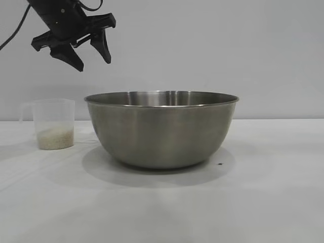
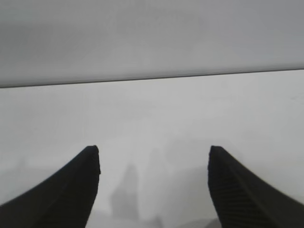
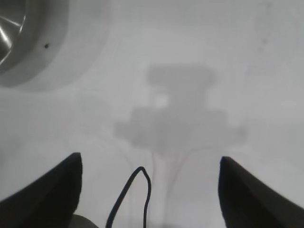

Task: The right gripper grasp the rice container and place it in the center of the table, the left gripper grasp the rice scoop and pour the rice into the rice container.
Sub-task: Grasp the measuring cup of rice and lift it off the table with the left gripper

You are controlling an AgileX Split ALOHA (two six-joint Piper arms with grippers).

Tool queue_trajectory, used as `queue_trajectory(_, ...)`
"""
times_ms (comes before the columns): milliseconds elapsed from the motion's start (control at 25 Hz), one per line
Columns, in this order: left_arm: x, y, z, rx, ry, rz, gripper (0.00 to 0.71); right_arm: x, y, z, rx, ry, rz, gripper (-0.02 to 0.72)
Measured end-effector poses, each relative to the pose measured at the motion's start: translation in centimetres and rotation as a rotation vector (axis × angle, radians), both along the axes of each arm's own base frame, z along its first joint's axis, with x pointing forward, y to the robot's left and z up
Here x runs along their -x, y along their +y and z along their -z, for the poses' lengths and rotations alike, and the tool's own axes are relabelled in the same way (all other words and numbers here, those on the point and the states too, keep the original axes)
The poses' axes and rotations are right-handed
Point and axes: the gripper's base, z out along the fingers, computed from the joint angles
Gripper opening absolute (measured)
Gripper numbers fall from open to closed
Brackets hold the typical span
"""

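Left gripper (image 1: 93,56), jaws open and empty, hangs above the rice scoop (image 1: 53,124) beside the rice container (image 1: 161,128); it should descend squarely onto the cup, keeping the rice (image 1: 55,137) level.

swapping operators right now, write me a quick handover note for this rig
Left claw: open, empty, hanging high above the rice scoop.
Right claw: open, empty, over bare table beside the rice container; out of the exterior view.
Things: rice container stands upright mid-table; scoop upright to its left, apart from it, the rice still inside.
Done: container looks placed.
Left: left claw grasps the scoop and pours the rice into the container.
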Motion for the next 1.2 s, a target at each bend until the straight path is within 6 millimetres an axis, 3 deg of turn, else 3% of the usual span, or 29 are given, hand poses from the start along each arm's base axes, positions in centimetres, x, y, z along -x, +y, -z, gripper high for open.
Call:
queue_trajectory(360,0.0,0.0,0.0,0.009,0.000,-0.005,0.437,10.3,-0.6,3.4,-0.007,-0.151,0.008,0.508)
queue_trajectory(560,0.0,0.0,0.0,0.009,-0.002,-0.006,0.437,14.4,-0.8,3.7,-0.016,-0.319,0.005,0.508)
queue_trajectory(840,0.0,0.0,0.0,0.009,-0.003,-0.007,0.437,17.9,-1.1,3.1,-0.005,-0.536,0.005,0.508)
queue_trajectory(1200,0.0,0.0,0.0,0.009,-0.003,-0.007,0.437,20.4,-1.3,3.0,-0.006,-0.696,0.007,0.508)
